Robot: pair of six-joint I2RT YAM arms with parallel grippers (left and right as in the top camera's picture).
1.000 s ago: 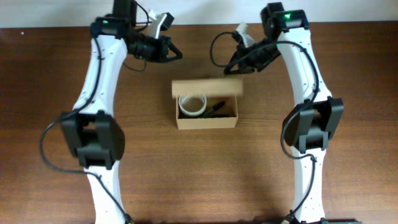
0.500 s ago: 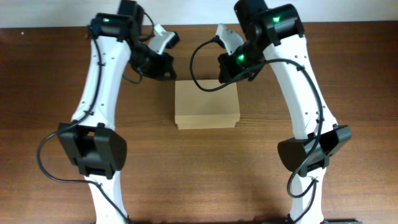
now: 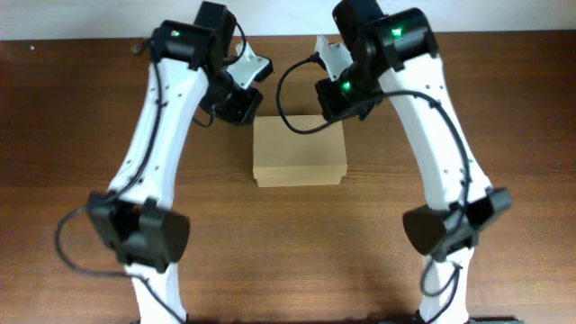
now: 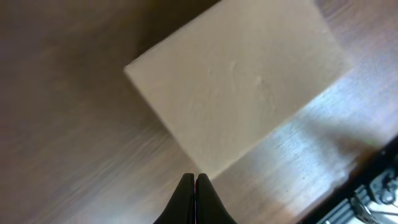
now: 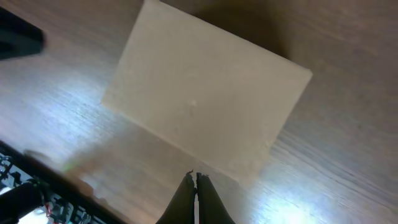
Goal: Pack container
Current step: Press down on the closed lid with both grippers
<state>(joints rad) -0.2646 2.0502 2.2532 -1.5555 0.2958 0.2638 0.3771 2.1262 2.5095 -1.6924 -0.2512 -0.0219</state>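
**Box shut on the table, both claws clenched on nothing**

The box (image 3: 300,160) sits on the bare wood of the table (image 3: 81,135), its long side across the overhead view. Its lid (image 3: 300,135) lies flat and closed, so the top shows as one plain tan sheet.

The left gripper (image 4: 194,179) hangs by the box's far left corner. In the left wrist view its two fingers press tip to tip with nothing between them. The tips point at the table just off one corner of the box. That view is blurred, and whether they touch the cardboard cannot be told.

The right gripper (image 5: 193,176) hangs by the box's far right corner. Its fingers are likewise pinched together and empty, and their tips sit just off the box's near edge in the right wrist view.

Both arms reach in from the near side of the box and bend over it from left and right. A black cable (image 3: 279,90) loops from the right arm above the box's far edge.
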